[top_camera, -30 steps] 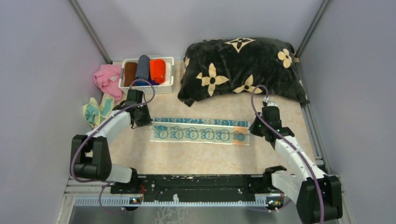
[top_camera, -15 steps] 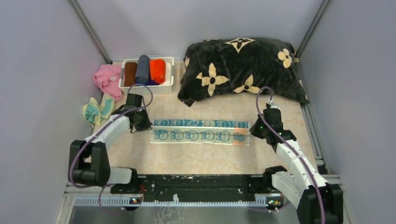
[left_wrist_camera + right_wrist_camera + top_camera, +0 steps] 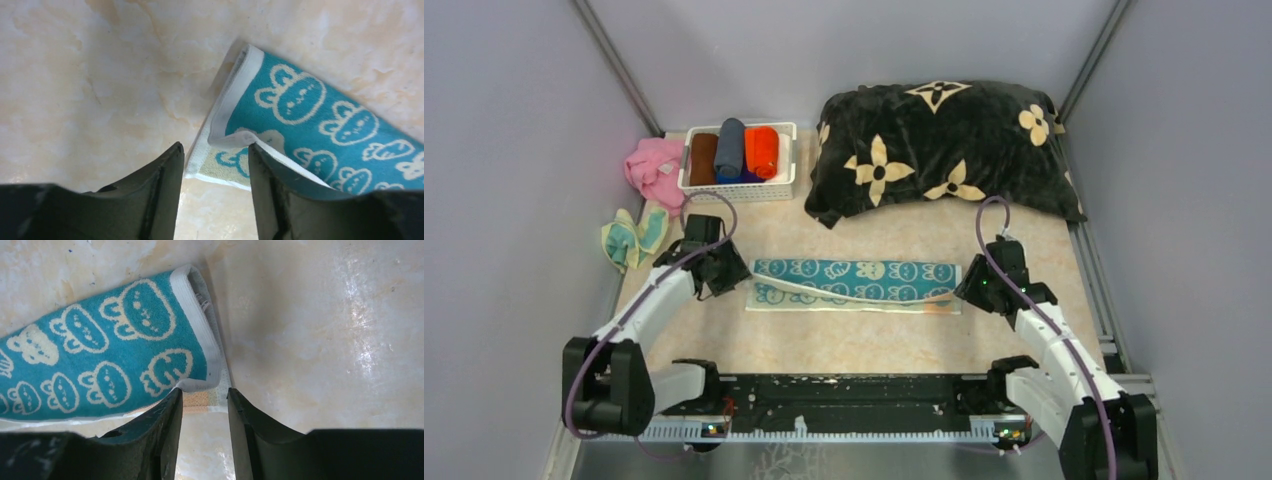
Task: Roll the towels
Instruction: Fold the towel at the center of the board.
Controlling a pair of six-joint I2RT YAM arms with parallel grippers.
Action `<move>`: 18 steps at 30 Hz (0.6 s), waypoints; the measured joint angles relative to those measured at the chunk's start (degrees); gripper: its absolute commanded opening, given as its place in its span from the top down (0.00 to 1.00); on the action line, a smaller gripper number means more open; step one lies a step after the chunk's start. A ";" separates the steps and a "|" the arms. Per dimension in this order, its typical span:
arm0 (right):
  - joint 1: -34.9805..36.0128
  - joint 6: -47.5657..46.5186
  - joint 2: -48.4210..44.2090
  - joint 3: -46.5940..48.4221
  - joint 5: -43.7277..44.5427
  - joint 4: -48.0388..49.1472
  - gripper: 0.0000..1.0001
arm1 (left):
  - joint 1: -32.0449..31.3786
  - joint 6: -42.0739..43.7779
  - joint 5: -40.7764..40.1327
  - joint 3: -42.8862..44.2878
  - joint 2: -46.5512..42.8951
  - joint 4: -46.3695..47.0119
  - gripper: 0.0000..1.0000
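Note:
The teal towel (image 3: 854,280) with pale bunny print lies folded lengthwise at the table's middle, its pale underside showing along the near edge. My left gripper (image 3: 732,281) stands open at its left end. In the left wrist view the folded corner of the teal towel (image 3: 320,125) rests against one fingertip of the left gripper (image 3: 215,150). My right gripper (image 3: 970,291) stands open at the right end, and the right wrist view shows the teal towel (image 3: 100,355) just beyond the right gripper (image 3: 204,392). A pale yellow towel (image 3: 632,237) lies crumpled at far left. An orange-red towel (image 3: 762,152) sits rolled in the basket.
A white basket (image 3: 740,190) at back left also holds a blue-grey roll (image 3: 729,148) and a brown one (image 3: 703,155). A pink cloth (image 3: 652,168) lies left of it. The big black cushion (image 3: 939,145) with cream flowers fills the back right.
Both grippers drew the towel's far edge toward the near side, folding the teal face over the pale one. Both then went from shut to open and let go.

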 measured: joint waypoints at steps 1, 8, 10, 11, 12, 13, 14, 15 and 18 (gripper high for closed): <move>-0.02 -0.15 -0.59 0.11 -0.28 -0.74 0.58 | 0.04 -0.24 -0.09 0.00 -1.42 -0.31 0.38; -0.07 -1.68 -6.23 5.46 -1.92 -4.98 0.51 | 0.11 -0.85 -2.19 0.96 -12.76 -5.20 0.31; -0.07 -2.23 -7.32 7.21 -2.51 -4.98 0.50 | 0.11 -0.66 -2.71 1.53 -14.84 -6.10 0.31; -0.07 -2.54 -7.65 7.98 -2.86 -4.98 0.49 | 0.11 -0.44 -2.84 1.86 -15.63 -6.62 0.31; -0.09 -2.97 -7.78 8.46 -3.37 -4.87 0.48 | 0.11 -0.15 -2.84 2.16 -16.20 -6.93 0.31; -0.09 -3.50 -7.80 8.76 -4.09 -4.55 0.48 | 0.11 0.02 -2.78 2.38 -16.59 -7.02 0.32; -0.09 -3.96 -7.74 8.76 -4.81 -4.31 0.48 | 0.11 0.20 -2.69 2.60 -16.79 -7.04 0.34; -0.11 -4.48 -7.48 8.70 -5.95 -4.22 0.48 | 0.11 0.37 -2.32 2.86 -16.81 -7.04 0.36; -0.11 -5.49 -4.72 8.61 -9.79 -2.80 0.48 | 0.11 0.66 0.15 3.06 -15.93 -5.70 0.44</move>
